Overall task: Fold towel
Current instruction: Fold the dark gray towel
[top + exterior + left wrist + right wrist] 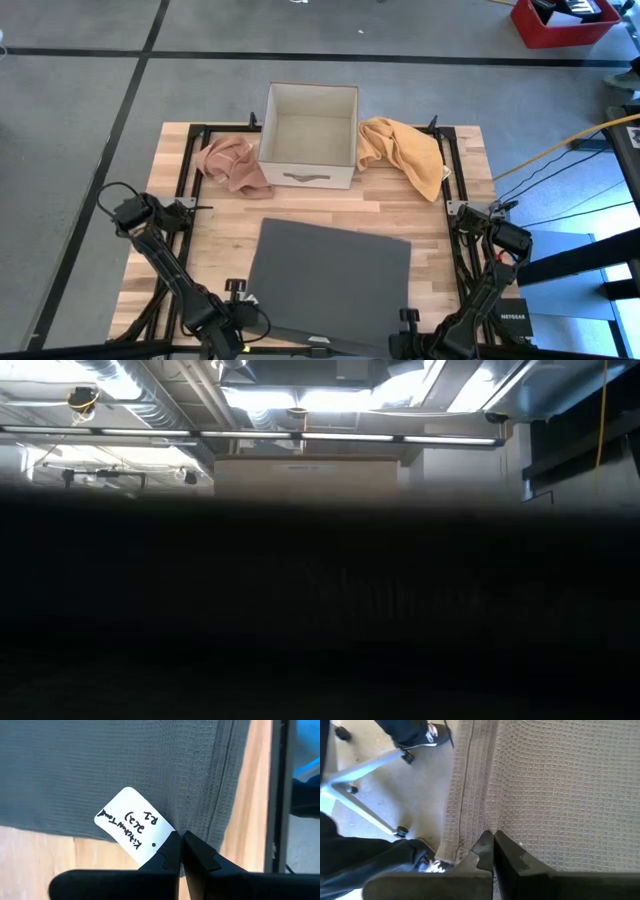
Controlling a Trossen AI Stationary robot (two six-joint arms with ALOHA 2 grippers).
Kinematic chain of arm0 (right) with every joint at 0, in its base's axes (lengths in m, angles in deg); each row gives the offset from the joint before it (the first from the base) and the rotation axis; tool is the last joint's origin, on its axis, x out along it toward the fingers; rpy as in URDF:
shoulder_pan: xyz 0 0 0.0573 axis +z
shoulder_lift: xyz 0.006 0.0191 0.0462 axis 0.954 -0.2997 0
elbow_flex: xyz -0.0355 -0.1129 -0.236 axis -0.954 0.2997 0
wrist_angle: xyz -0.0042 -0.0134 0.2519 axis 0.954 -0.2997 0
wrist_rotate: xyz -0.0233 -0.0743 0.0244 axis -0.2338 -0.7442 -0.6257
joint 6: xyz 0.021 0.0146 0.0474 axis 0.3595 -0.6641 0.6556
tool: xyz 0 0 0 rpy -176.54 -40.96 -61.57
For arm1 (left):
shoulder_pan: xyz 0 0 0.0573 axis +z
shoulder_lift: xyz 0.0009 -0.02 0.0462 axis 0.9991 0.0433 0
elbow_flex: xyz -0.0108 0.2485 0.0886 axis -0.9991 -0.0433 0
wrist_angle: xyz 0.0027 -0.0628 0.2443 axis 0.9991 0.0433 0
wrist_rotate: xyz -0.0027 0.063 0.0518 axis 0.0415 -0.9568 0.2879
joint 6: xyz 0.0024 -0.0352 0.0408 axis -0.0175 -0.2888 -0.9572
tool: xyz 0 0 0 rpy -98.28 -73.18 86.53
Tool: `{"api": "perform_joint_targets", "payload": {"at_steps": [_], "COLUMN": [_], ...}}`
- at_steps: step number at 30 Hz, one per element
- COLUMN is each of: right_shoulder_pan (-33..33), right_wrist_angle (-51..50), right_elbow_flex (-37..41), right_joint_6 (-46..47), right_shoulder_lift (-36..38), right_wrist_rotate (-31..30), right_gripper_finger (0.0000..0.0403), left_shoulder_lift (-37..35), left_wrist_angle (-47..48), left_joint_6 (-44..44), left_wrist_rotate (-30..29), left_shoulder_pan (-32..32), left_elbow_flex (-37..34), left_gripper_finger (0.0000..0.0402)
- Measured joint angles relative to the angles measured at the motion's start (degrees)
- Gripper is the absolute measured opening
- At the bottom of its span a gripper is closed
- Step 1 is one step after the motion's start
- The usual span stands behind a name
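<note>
- Across the near half of the pale wooden slatted counter [210, 235], a dark grey waffle-weave towel [330, 285] lies spread flat, its near edge hanging at the counter's front.
- At the towel's near left corner, the left tool [180, 840] has its two dark fingers pressed together on the towel's hem, right beside a white paper tag [132, 827] with handwriting on it.
- Farther back on the left, a crumpled pink cloth [232, 165] rests against an open white cardboard box [309, 135] standing in the middle of the far side.
- To the right of that box lies a bunched orange cloth [405, 152], touching the box's side.
- At the towel's near right corner, the right tool [493, 842] is likewise pinched together on the hem, with floor and a rolling chair base visible beyond the edge.
- Judged risk: both grips sit on the very border of the fabric, so a corner could slip free when lifted; uneven lifting between the two arms would skew the fold, and the paper tag could get caught in the crease.
</note>
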Motion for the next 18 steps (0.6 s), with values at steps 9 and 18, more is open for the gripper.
{"api": "perform_joint_targets", "payload": {"at_steps": [9, 18], "right_shoulder_pan": [-0.02, -0.09], "right_wrist_angle": [0.69, 1.67], "right_elbow_flex": [-2.87, -3.06], "right_joint_6": [0.31, 1.28], "right_shoulder_lift": [0.02, -0.07], "right_wrist_rotate": [1.48, 1.72], "right_gripper_finger": [0.0003, 0.0005], "left_shoulder_lift": [-0.16, -0.09], "left_wrist_angle": [0.90, 0.98], "left_joint_6": [3.30, 2.74], "left_wrist_rotate": [-0.64, -1.88], "left_shoulder_pan": [-3.92, -4.49], "left_elbow_flex": [0.05, -0.01], "left_gripper_finger": [0.0001, 0.0002]}}
